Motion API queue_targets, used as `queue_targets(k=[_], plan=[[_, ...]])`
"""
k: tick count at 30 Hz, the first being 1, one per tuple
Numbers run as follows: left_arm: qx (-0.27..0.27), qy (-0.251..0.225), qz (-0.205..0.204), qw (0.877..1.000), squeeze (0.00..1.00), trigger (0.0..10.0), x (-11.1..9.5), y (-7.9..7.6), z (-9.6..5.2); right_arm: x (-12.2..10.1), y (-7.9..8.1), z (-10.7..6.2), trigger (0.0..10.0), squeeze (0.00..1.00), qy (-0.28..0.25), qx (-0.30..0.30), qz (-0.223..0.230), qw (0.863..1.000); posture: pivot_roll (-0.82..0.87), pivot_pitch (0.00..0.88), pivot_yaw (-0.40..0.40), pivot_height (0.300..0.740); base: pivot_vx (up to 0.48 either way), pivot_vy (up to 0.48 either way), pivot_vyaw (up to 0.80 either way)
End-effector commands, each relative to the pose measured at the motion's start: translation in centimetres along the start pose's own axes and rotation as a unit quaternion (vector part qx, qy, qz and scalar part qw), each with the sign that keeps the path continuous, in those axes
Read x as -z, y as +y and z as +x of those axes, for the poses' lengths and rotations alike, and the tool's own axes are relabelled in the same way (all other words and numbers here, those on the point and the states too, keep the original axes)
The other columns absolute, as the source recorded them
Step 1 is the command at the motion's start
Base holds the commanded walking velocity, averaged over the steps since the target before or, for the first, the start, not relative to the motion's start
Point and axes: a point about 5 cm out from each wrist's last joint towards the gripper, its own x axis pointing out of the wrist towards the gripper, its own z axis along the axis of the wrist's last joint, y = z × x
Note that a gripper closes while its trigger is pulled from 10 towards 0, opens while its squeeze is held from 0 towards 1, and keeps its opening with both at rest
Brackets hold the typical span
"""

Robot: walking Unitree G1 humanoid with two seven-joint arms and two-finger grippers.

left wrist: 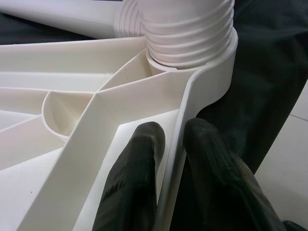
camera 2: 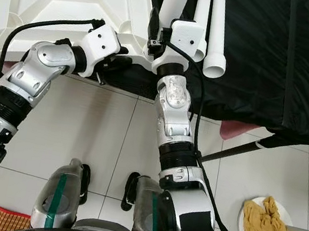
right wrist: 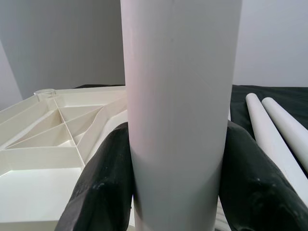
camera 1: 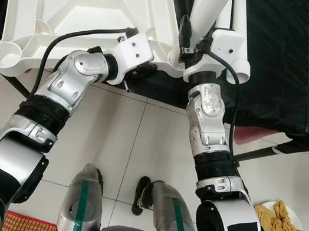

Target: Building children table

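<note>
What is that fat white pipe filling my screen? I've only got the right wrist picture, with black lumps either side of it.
Observer: A table leg, gripped by the right gripper; its threaded end sits in the corner socket of an upside-down white tabletop.
Operator: Is the other arm helping?
Observer: Yes, the left gripper pinches the tabletop's rim beside that socket.
Operator: And those two thinner pipes?
Observer: Spare legs lying on a black cloth.
</note>
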Motion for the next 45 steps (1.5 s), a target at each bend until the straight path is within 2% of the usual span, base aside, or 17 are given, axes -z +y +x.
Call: queue_targets(k=[1, 6, 7, 8, 9, 13, 19, 22, 23, 27, 29, 30, 31, 35, 36, 45], plan=[[0.011, -0.061, 0.05, 0.997, 0.0, 10.0, -3.1, 0.0, 0.2, 2.7, -0.8, -1.2, 10.0, 0.0, 0.07, 0.035, 0.013, 0.997, 0.04, 0.057, -0.077, 0.74, 0.0, 0.0, 0.0], [0.007, -0.06, 0.048, 0.997, 0.0, 10.0, -3.1, 0.1, 0.2, 2.7, -1.2, -1.3, 10.0, 0.0, 0.068, 0.036, 0.013, 0.997, 0.04, 0.056, -0.081, 0.74, 0.0, 0.0, 0.0], [0.006, -0.061, 0.047, 0.997, 0.0, 10.0, -3.1, 0.1, 0.2, 2.6, -1.4, -1.3, 10.0, 0.73, 0.065, 0.033, 0.014, 0.997, 0.04, 0.056, -0.081, 0.74, 0.0, 0.0, 0.0], [0.006, -0.061, 0.047, 0.997, 0.0, 10.0, -3.1, 0.1, 0.2, 2.6, -1.4, -1.3, 10.0, 0.73, 0.065, 0.033, 0.014, 0.997, 0.04, 0.056, -0.081, 0.74, 0.0, 0.0, 0.0], [0.005, -0.061, 0.047, 0.997, 0.0, 10.0, -3.1, 0.1, 0.3, 2.4, -1.5, -1.2, 10.0, 1.0, 0.061, 0.028, 0.018, 0.998, 0.04, 0.055, -0.084, 0.74, 0.0, 0.0, 0.0], [0.011, -0.065, 0.047, 0.997, 0.0, 10.0, -3.2, -0.2, 0.3, 2.1, -1.7, -1.2, 10.0, 1.0, 0.055, 0.025, 0.015, 0.998, 0.04, 0.057, -0.084, 0.74, 0.0, 0.0, 0.0], [0.006, -0.063, 0.046, 0.997, 0.0, 10.0, -3.2, 0.1, 0.1, 1.7, -3.4, -1.1, 10.0, 1.0, 0.05, 0.01, 0.005, 0.999, 0.04, 0.07, -0.08, 0.74, 0.0, 0.0, 0.0], [0.006, -0.063, 0.047, 0.997, 0.0, 10.0, -3.2, 0.1, 0.1, 1.5, -3.8, -1.1, 10.0, 1.0, 0.048, -0.003, -0.002, 0.999, 0.04, 0.07, -0.08, 0.74, 0.0, 0.0, 0.0], [0.007, -0.062, 0.049, 0.997, 0.0, 10.0, -3.2, 0.0, 0.1, 1.4, -3.9, -1.1, 10.0, 0.0, 0.049, -0.021, -0.005, 0.999, 0.04, 0.072, -0.079, 0.74, 0.0, 0.0, 0.0], [0.006, -0.057, 0.044, 0.997, 0.0, 10.0, -2.9, 0.0, 0.2, 1.2, -4.1, -1.1, 10.0, 0.0, 0.05, -0.045, -0.002, 0.998, 0.04, 0.072, -0.078, 0.74, 0.0, 0.0, 0.0], [0.008, -0.051, 0.027, 0.998, 0.0, 10.0, -2.6, -0.1, 0.3, 1.1, -4.4, -1.2, 10.0, 0.0, 0.054, -0.071, -0.004, 0.996, 0.03, 0.075, -0.077, 0.74, 0.0, 0.0, 0.0], [0.009, -0.049, 0.02, 0.999, 0.31, 10.0, -2.6, -0.1, 0.2, 1.0, -4.6, -1.2, 10.0, 0.0, 0.054, -0.073, -0.006, 0.996, 0.03, 0.076, -0.078, 0.74, 0.0, 0.0, 0.0], [0.014, -0.05, 0.008, 0.999, 1.0, 10.0, -2.5, -0.1, 0.2, 1.0, -4.7, -1.1, 10.0, 0.0, 0.056, -0.077, -0.006, 0.995, 0.03, 0.077, -0.078, 0.74, 0.0, 0.0, 0.0], [0.003, -0.035, 0.026, 0.999, 1.0, 10.0, -2.3, 0.0, 0.3, 0.8, -5.1, -1.1, 10.0, 0.0, 0.055, -0.09, -0.007, 0.994, 0.04, 0.079, -0.078, 0.74, 0.0, 0.0, 0.0], [0.007, -0.031, 0.024, 0.999, 0.0, 10.0, -2.2, 0.0, 0.3, 0.6, -5.3, -1.0, 10.0, 0.0, 0.054, -0.096, -0.009, 0.994, 0.04, 0.079, -0.078, 0.74, 0.0, 0.0, 0.0], [0.025, -0.021, 0.033, 0.999, 0.0, 10.0, -2.0, -0.5, 0.3, 0.0, -5.6, -1.0, 10.0, 0.0, 0.054, -0.131, -0.006, 0.99, 0.03, 0.091, -0.07, 0.74, 0.0, 0.0, 0.0]])
